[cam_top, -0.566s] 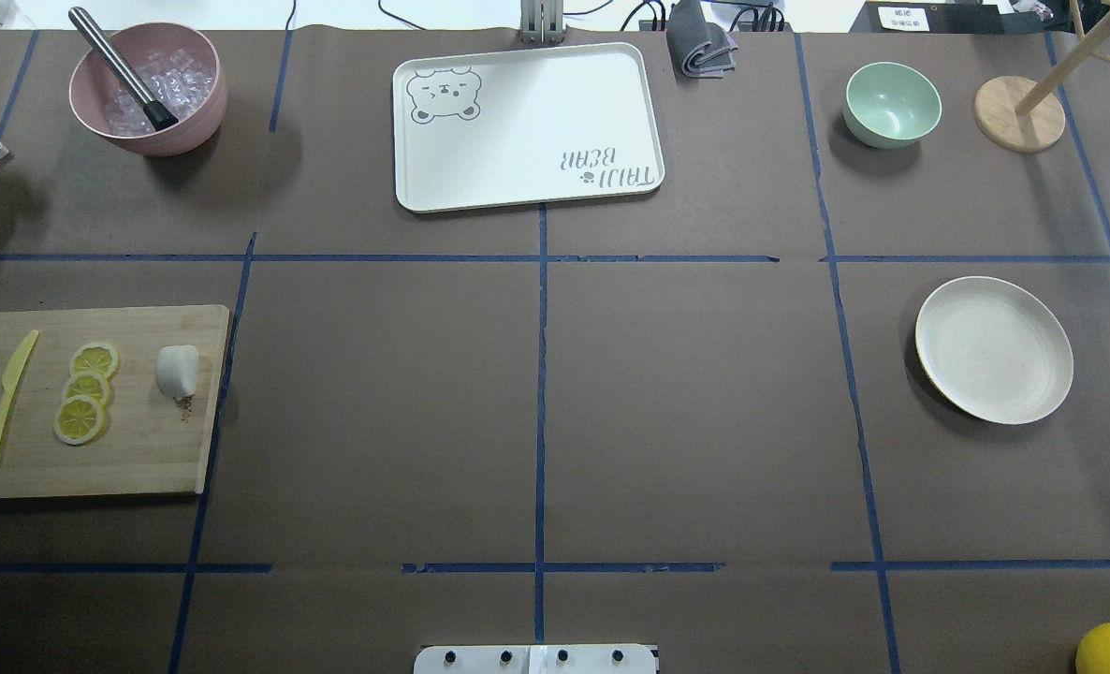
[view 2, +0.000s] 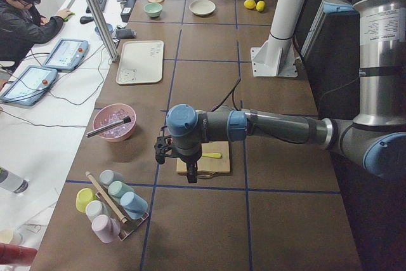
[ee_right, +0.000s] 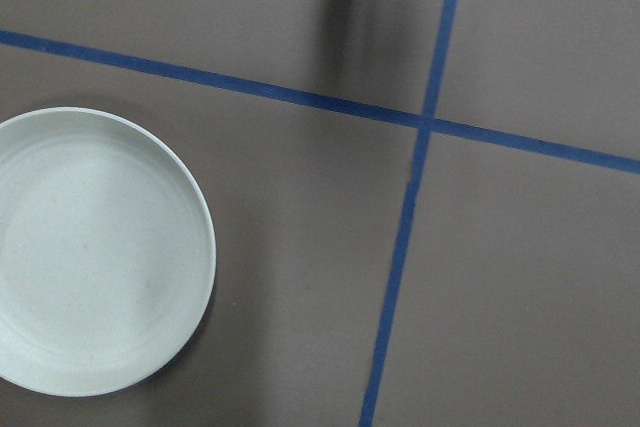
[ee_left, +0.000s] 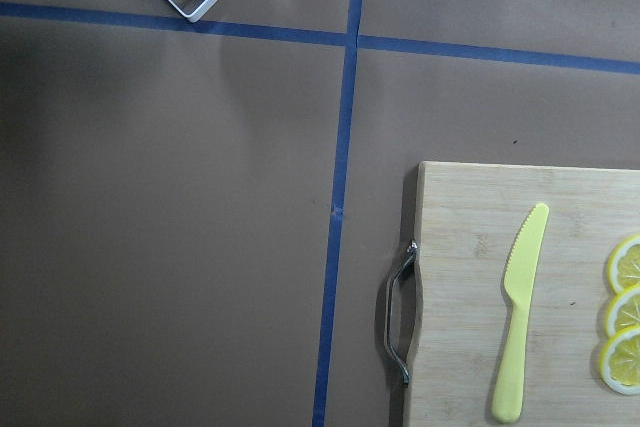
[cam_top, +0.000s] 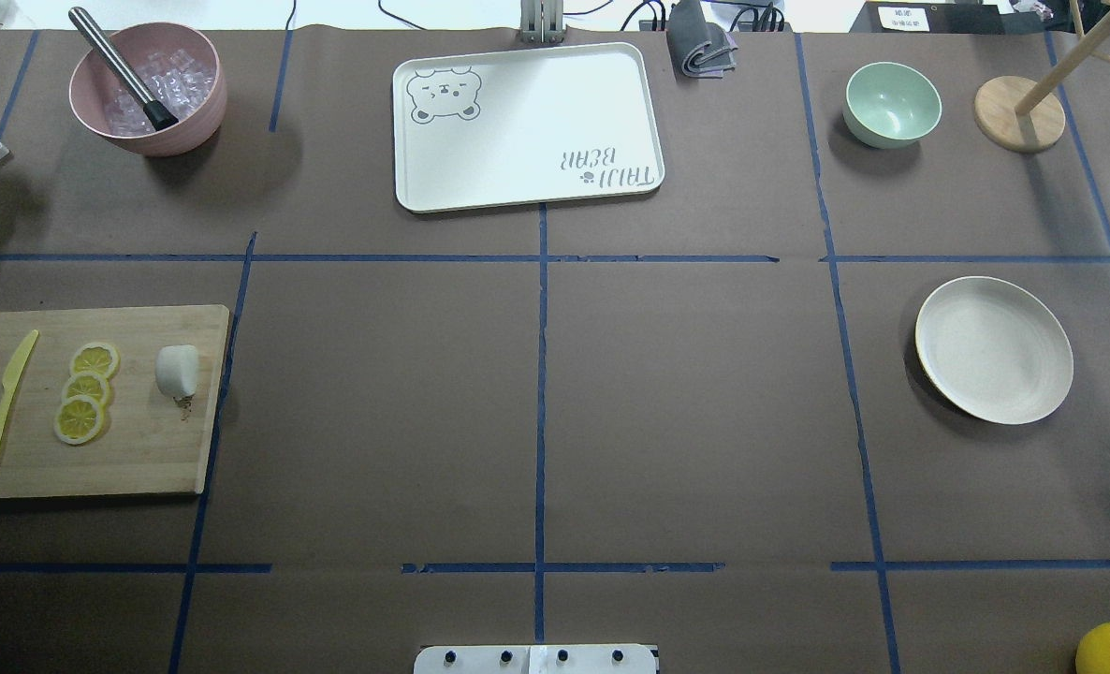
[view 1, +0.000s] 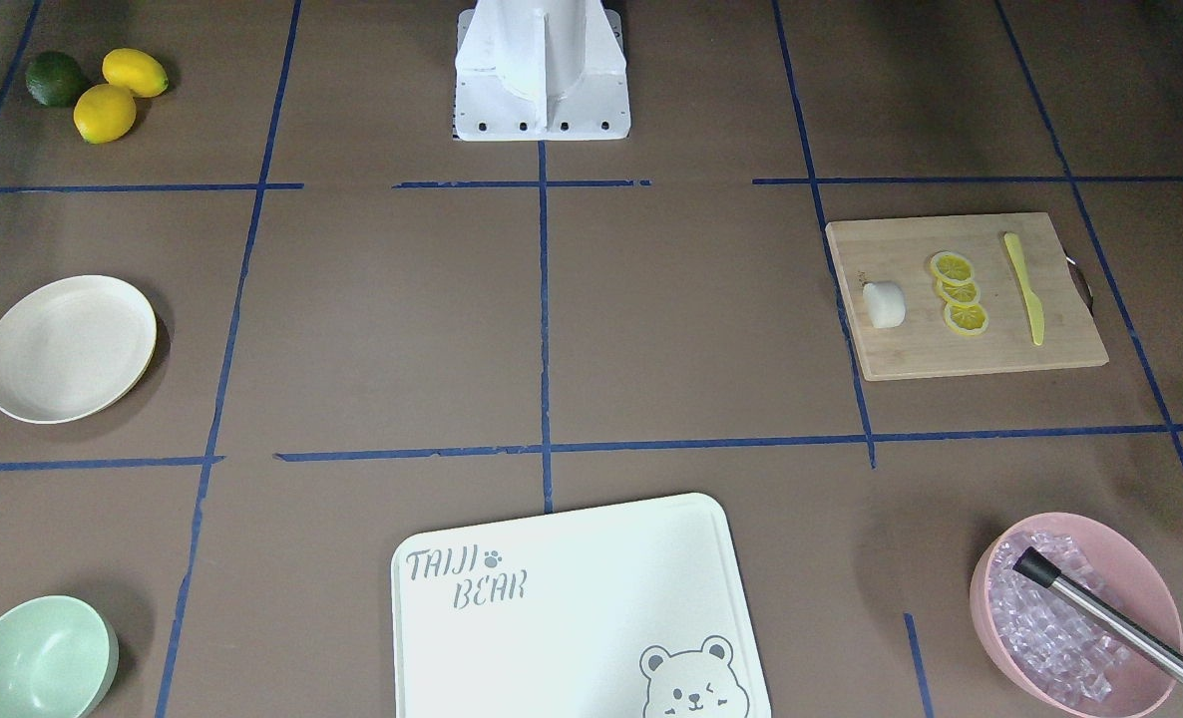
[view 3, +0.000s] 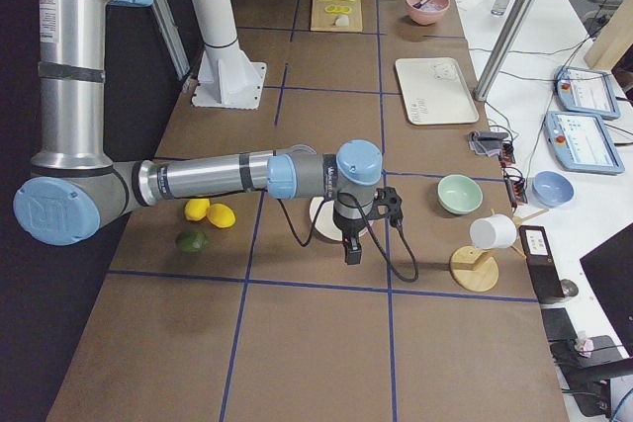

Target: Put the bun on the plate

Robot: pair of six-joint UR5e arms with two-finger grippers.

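Note:
The bun (cam_top: 178, 371) (view 1: 884, 303), a small white stubby cylinder, lies on the right part of the wooden cutting board (cam_top: 143, 449) beside three lemon slices (cam_top: 87, 388). The cream-white plate (cam_top: 993, 349) (view 1: 68, 347) (ee_right: 90, 247) sits empty far off on the table's right side. My left gripper (view 2: 191, 171) hangs above the cutting board's outer end, and only the exterior left view shows it. My right gripper (view 3: 353, 247) hovers next to the plate, seen only from the exterior right. Both are wide open.
A yellow knife (cam_top: 5, 401) (ee_left: 518, 317) lies on the board's left. At the back stand a pink bowl of ice with a metal tool (cam_top: 148, 89), a bear-printed tray (cam_top: 527, 126) and a green bowl (cam_top: 892, 103). Lemons and a lime (view 1: 103, 85) lie near the robot's base.

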